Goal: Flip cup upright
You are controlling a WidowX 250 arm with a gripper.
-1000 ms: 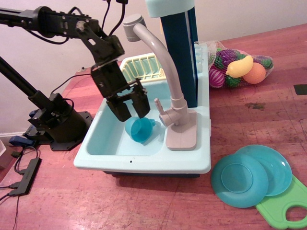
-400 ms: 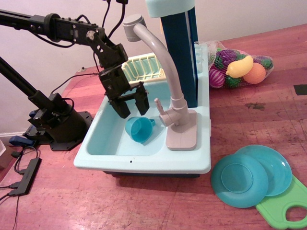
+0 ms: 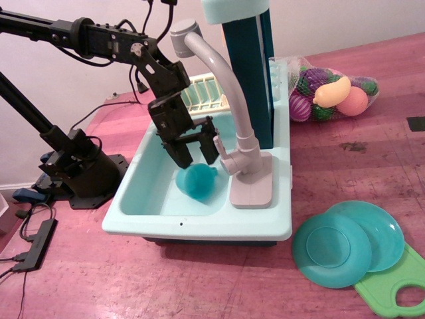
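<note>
The teal-blue cup (image 3: pixel 198 183) lies in the basin of the light blue toy sink (image 3: pixel 143 193), close to the base of the grey faucet (image 3: pixel 247 166). It looks blurred and its opening does not show; I see only a rounded teal body. My black gripper (image 3: pixel 196 155) hangs straight above the cup, its two fingers (image 3: pixel 182 151) spread apart. The fingertips reach down to the cup's top edge. I cannot tell whether they touch it.
The grey faucet arches over the basin right beside my gripper. A pale yellow dish rack (image 3: pixel 202 93) sits behind. Two teal plates (image 3: pixel 332 249) and a green board (image 3: pixel 395 286) lie at front right. A net bag of toy fruit (image 3: pixel 329 96) lies at back right.
My gripper has moved right and down, from left of the cup to directly over it. The cup's opening faced the camera before; now it does not show and the cup looks blurred.
</note>
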